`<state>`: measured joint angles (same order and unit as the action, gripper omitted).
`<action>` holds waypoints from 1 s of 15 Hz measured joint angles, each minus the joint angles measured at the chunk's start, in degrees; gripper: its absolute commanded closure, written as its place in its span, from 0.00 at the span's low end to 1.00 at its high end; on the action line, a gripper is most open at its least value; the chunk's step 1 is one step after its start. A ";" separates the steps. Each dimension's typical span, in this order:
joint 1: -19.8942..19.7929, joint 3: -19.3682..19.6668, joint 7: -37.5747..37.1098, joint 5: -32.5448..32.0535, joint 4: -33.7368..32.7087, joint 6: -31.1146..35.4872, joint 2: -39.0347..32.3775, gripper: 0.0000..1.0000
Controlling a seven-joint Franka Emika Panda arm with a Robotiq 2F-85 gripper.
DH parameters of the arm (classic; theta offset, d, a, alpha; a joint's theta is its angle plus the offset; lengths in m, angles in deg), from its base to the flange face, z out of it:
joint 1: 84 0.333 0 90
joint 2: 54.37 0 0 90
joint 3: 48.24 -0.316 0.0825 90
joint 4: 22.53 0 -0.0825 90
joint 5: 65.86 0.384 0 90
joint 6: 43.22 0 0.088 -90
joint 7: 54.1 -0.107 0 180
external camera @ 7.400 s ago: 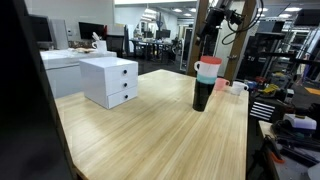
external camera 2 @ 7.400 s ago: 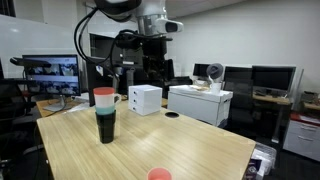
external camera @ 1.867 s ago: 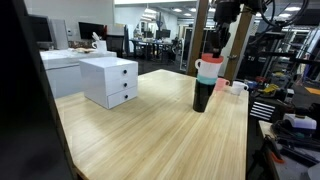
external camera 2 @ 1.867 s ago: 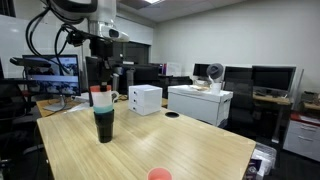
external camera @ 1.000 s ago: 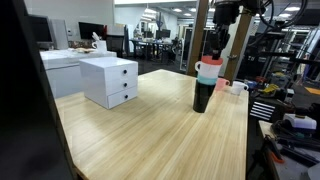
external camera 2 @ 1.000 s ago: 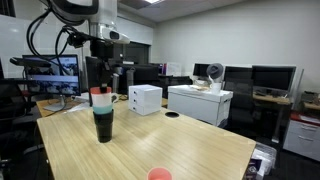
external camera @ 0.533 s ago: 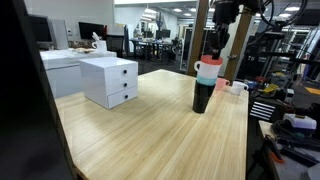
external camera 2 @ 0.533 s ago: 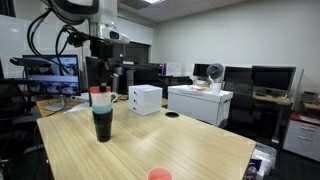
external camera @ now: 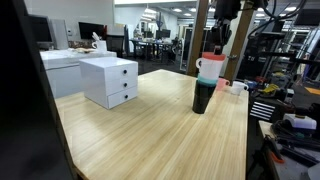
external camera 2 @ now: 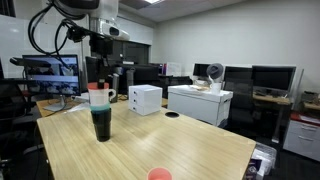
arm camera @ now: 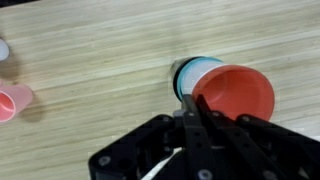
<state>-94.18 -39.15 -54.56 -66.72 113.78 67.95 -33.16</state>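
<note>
The jaws are drawn narrow, pinched onto the rim of a red plastic cup (arm camera: 238, 95); in the wrist view the two black fingers (arm camera: 193, 122) meet right at that rim, on the cup's left edge. The red plastic cup sits mouth-up as the topmost piece of a standing stack. Directly beneath it is a white cup with a pale blue band (arm camera: 190, 70), and that in turn is set into a tall dark tumbler (external camera: 203, 98) standing upright on the light wooden worktop (external camera: 140, 130). In both exterior views the arm comes straight down over the stack, and the red plastic cup (external camera 2: 98, 90) shows just under the jaws.

The stack stands toward the far right part of the worktop in an exterior view. Just beyond it to the right lie a small pink cup (external camera: 221, 84) and a white mug (external camera: 237, 88), near the stack but apart from it. The pink cup also shows at the left edge of the wrist view. Well apart on the left stands a white three-drawer box (external camera: 110, 80). A small black disc (external camera 2: 172, 115) lies near that box, and a red round object (external camera 2: 159, 175) sits at the worktop's near edge.
</note>
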 measured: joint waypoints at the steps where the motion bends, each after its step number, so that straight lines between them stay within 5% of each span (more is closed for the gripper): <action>1: -0.05 -0.02 -0.38 -0.29 -0.18 -0.52 -0.06 0.95; 15: 0.01 -1.28 -5.48 -5.04 1.01 2.12 -0.29 0.95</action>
<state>-94.17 -40.43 -60.05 -71.75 114.78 70.07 -33.45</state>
